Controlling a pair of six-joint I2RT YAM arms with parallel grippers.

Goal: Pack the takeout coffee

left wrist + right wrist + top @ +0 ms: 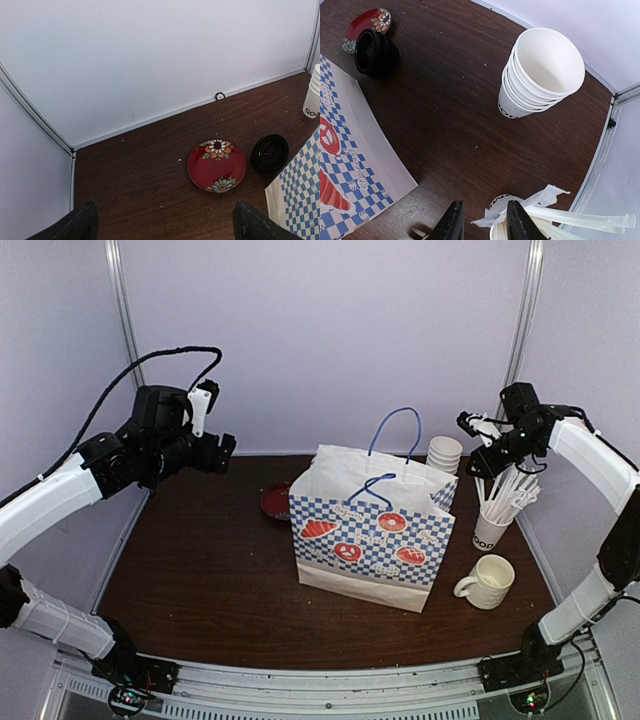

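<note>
1. Left of and in front of the paper bag [375, 530], the brown table [210, 560] lies open to its edges.
2. Right of the bag it is crowded: mug [490, 582], straw cup [490, 530] and a stack of white cups [540, 75] near the wall.
3. Behind the bag's left corner, the red plate [216, 166] and black lids [375, 52] sit just beside each other.
4. The left gripper [165, 212] hangs high to the bag's left, spread wide, holding nothing.
5. The right gripper [484, 206] hangs over the straw cup, gap narrow, gripping nothing.
6. "GOO" shows on the stack; the bag's print includes "Croissant".
7. The takeout coffee cannot be located; the bag's inside is hidden.
</note>
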